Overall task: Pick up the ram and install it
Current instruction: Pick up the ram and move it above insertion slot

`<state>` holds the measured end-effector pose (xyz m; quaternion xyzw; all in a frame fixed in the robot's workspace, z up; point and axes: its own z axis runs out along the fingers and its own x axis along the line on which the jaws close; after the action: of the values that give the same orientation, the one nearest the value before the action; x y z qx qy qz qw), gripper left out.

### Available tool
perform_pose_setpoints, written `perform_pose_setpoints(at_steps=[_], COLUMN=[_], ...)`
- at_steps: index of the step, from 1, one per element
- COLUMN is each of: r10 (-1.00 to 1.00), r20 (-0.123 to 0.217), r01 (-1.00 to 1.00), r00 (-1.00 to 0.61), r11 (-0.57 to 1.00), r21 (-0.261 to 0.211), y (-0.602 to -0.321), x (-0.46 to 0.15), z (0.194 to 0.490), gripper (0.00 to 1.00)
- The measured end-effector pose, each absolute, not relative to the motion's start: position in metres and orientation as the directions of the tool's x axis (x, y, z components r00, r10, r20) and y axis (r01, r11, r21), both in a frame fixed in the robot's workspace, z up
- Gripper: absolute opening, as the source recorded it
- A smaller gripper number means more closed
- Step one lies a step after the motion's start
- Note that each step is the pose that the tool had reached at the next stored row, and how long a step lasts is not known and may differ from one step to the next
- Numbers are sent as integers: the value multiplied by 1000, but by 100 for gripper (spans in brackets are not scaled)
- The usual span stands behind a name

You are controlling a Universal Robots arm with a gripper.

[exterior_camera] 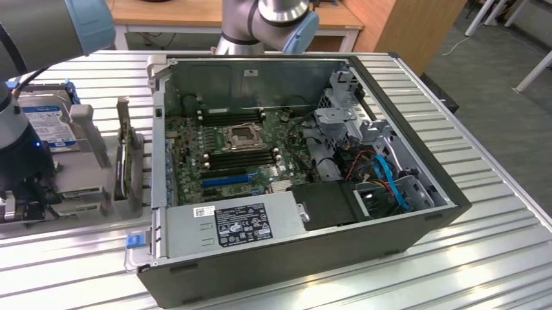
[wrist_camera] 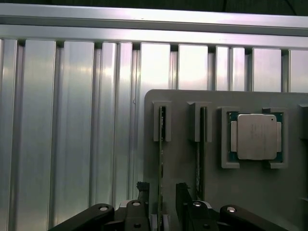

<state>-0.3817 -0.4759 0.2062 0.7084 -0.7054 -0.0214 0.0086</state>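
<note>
Claw [wrist_camera: 161,198] is seen released, jaws set either side of the ram [wrist_camera: 161,144], which is stood on edge in the grey holder [wrist_camera: 182,161]. If closed off-centre, the ram could be tilted or jammed in its slot.

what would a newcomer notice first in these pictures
The open black computer tower case lies on its side on the ribbed metal table, dark green motherboard exposed. In the wrist view the gripper stands open astride a thin green ram stick, set on edge in a grey holder tray that also holds a square silver processor chip.
</note>
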Motion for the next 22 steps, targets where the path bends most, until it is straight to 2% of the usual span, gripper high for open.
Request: perform_pose_setpoints(at_steps=[22], r10=[-1000], r20=[-18], r01=[-999], r00=[4], r11=[-5], r21=[43], y=[-476], x=[-372], z=[202], gripper=[36])
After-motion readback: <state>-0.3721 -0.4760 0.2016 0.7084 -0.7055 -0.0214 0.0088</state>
